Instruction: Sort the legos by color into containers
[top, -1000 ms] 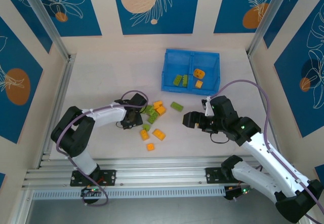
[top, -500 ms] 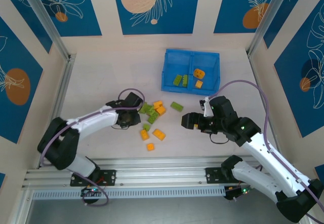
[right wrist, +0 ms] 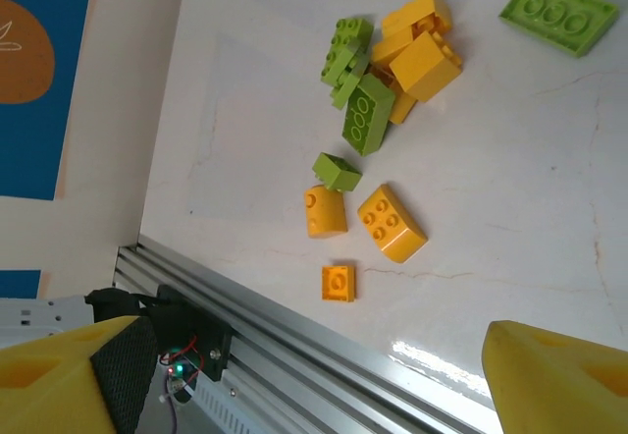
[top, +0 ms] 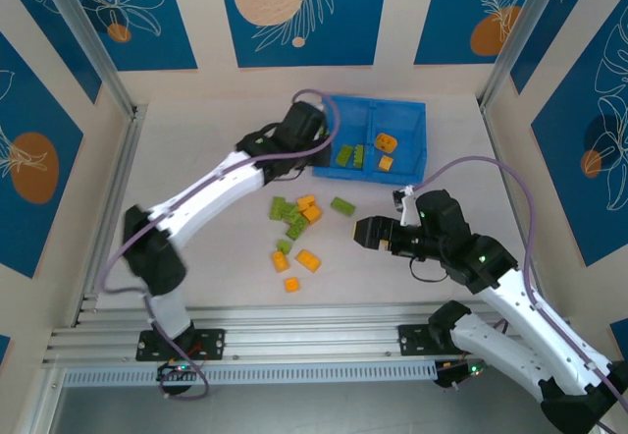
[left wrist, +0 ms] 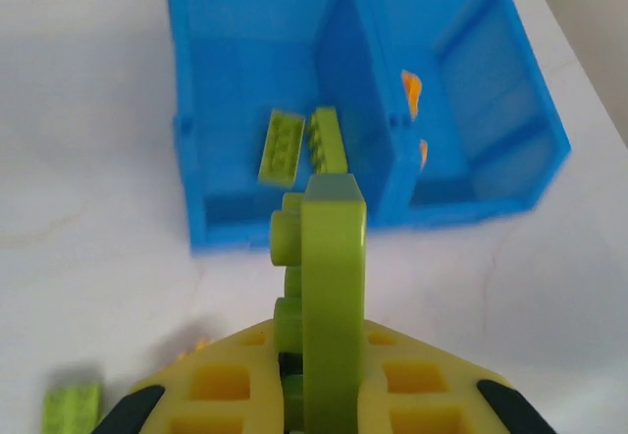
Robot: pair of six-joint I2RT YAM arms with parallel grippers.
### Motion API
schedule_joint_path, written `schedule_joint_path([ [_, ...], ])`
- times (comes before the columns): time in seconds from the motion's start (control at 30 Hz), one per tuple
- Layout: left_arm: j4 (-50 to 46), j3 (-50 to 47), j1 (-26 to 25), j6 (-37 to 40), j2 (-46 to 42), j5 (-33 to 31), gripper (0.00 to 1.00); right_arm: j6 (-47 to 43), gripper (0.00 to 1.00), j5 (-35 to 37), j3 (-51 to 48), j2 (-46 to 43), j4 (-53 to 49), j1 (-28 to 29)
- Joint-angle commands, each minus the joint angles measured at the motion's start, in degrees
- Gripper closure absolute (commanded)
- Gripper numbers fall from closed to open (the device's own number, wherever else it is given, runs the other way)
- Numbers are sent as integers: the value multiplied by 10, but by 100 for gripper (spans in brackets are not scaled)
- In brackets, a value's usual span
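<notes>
White table [top: 196,149] carries the blue bin [top: 402,110], loose legos [top: 297,220] scattered before it. Stretched to the bin's front wall, the left gripper [left wrist: 324,395] clamps a green lego [left wrist: 332,287]; the right gripper [top: 365,231] hangs open before the bin.

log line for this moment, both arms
left fingers: shut on green lego | position: just short of blue bin | right fingers: open, empty | loose legos: on table
</notes>
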Motion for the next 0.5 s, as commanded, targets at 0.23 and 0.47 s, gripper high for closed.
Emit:
schedule_joint_path([
  [0.23,-62,430,19,118,363,-94,86,12,12,48,8,-52,-66,5],
  [0.47,-18,447,25,91,406,-91,66,-4,12,48,33,-51,-90,5],
])
